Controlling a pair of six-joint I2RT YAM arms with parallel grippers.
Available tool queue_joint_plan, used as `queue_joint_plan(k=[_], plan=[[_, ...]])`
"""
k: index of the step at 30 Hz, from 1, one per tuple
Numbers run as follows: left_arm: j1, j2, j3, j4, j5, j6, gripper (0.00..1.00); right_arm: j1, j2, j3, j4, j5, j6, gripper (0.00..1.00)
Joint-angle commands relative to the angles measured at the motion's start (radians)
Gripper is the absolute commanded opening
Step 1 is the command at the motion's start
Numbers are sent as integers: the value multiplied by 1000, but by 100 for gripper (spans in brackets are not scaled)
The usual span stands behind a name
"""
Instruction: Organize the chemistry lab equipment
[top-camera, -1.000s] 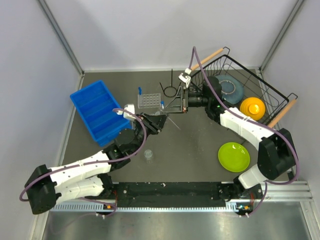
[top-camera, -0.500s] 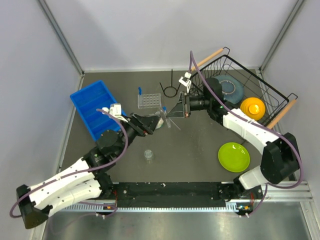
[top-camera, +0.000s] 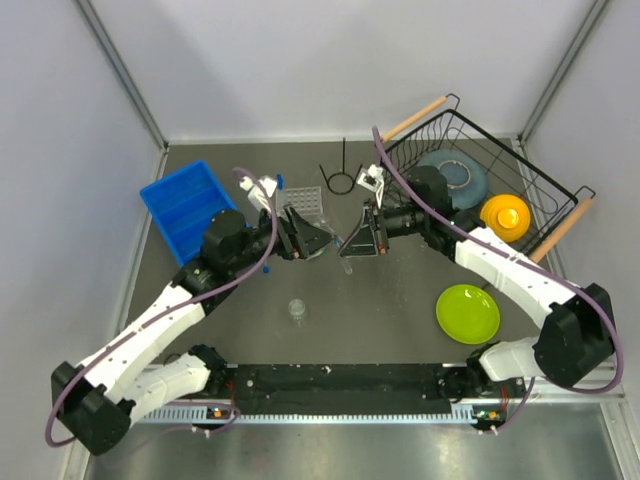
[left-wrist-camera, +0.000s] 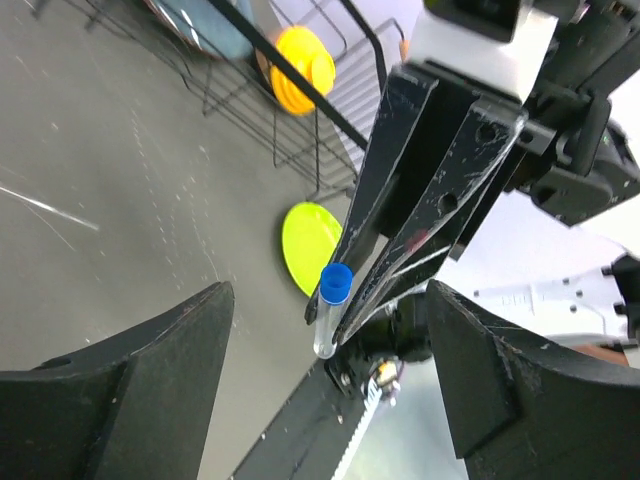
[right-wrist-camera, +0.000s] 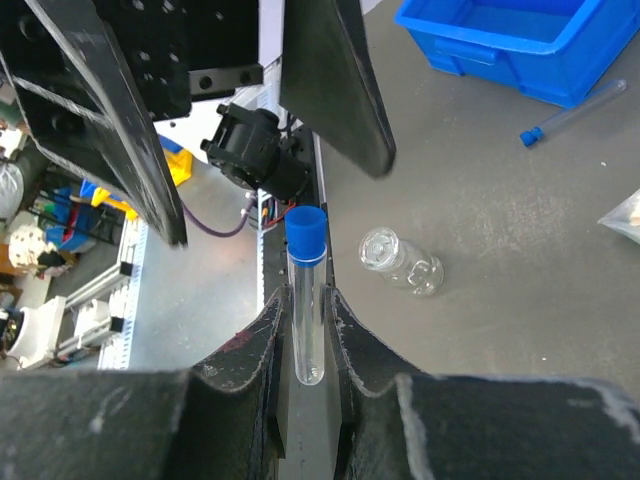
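My right gripper (right-wrist-camera: 305, 325) is shut on a clear tube with a blue cap (right-wrist-camera: 306, 300), cap pointing away from the wrist. In the top view this gripper (top-camera: 355, 243) is above mid-table. My left gripper (top-camera: 312, 240) faces it, open and empty. In the left wrist view (left-wrist-camera: 330, 400) the tube (left-wrist-camera: 328, 318) shows between its wide-spread fingers, apart from both. The grid rack (top-camera: 303, 198) and the wire ring stand (top-camera: 340, 180) are behind the grippers. The small clear cup (top-camera: 297, 310) stands upright. Another tube (right-wrist-camera: 575, 108) lies by the bin.
A blue bin (top-camera: 180, 212) sits at the left. The black wire basket (top-camera: 500, 150) at the right holds a grey plate (top-camera: 458, 172) and an orange bowl (top-camera: 505, 215). A green plate (top-camera: 467, 313) lies at the near right.
The left arm turned its open gripper to face the right one. The right gripper came nearer and lower with the tube.
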Motion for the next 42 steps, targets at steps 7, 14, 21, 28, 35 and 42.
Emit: queue_joint_plan(k=[7, 14, 21, 28, 35, 42], plan=[[-15, 99, 114, -26, 170, 46, 69, 15, -28, -7, -8, -29, -86, 6], [-55, 136, 156, -137, 84, 92, 57, 21, -28, -7, -14, -29, -89, 6], [-67, 148, 168, -151, 57, 102, 50, 26, -26, -9, -16, -27, -96, 6], [-72, 154, 168, -151, 43, 100, 45, 29, -26, -7, -19, -26, -99, 6], [-93, 171, 187, -192, 49, 132, 39, 29, -24, -6, -22, -13, -99, 6], [-123, 209, 259, -310, 12, 215, 33, 29, -21, 0, -33, 7, -112, 6]])
